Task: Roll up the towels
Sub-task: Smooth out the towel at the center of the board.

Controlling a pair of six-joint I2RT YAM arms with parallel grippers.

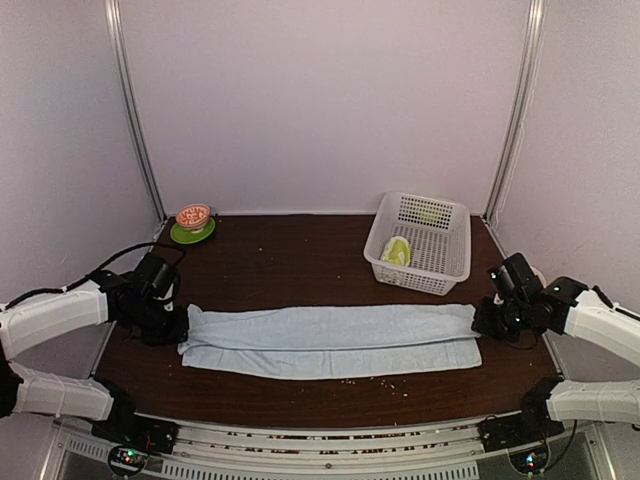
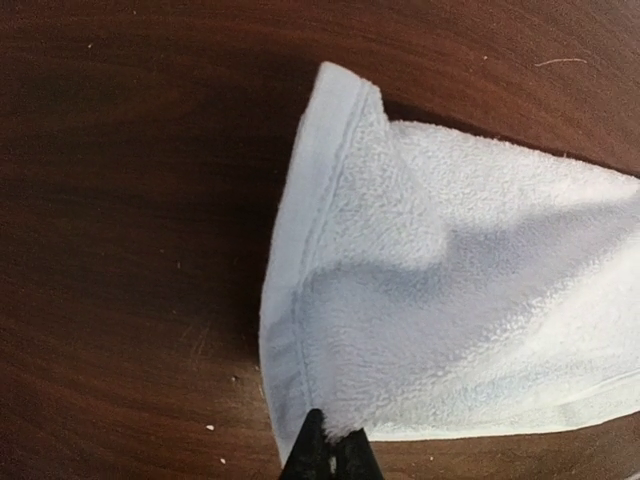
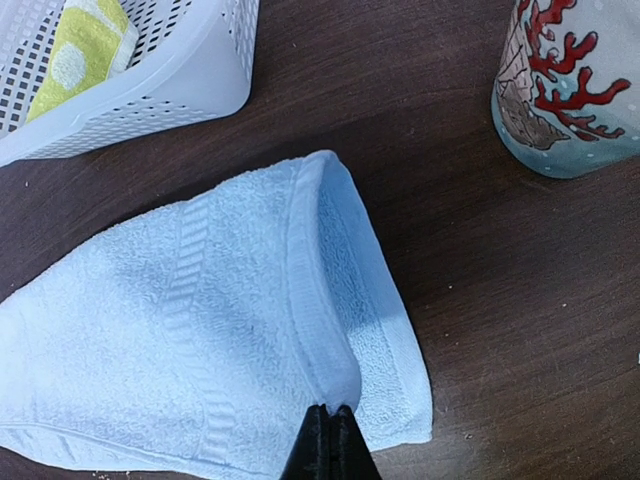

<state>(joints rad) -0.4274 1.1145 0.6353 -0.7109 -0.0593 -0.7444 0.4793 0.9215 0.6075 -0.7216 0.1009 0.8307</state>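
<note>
The long light-blue towel (image 1: 330, 342) lies folded lengthwise across the dark table, stretched between both grippers. My left gripper (image 1: 181, 326) is shut on its left end; in the left wrist view the black tips (image 2: 335, 432) pinch the hem of the towel (image 2: 450, 290), which rises off the wood. At the other end my right gripper (image 1: 481, 320) is also shut, its tips (image 3: 332, 412) pinching the upper layer of the towel (image 3: 180, 330), which opens like a pocket. The small yellow-green towel (image 1: 397, 250) (image 3: 85, 45) sits rolled in the white basket (image 1: 415, 279).
The white perforated basket (image 3: 170, 90) stands just behind the towel's right end. A cup with a red coral pattern (image 3: 570, 85) stands near my right gripper. A red-patterned bowl on a green saucer (image 1: 193, 222) sits at the back left. Crumbs dot the table.
</note>
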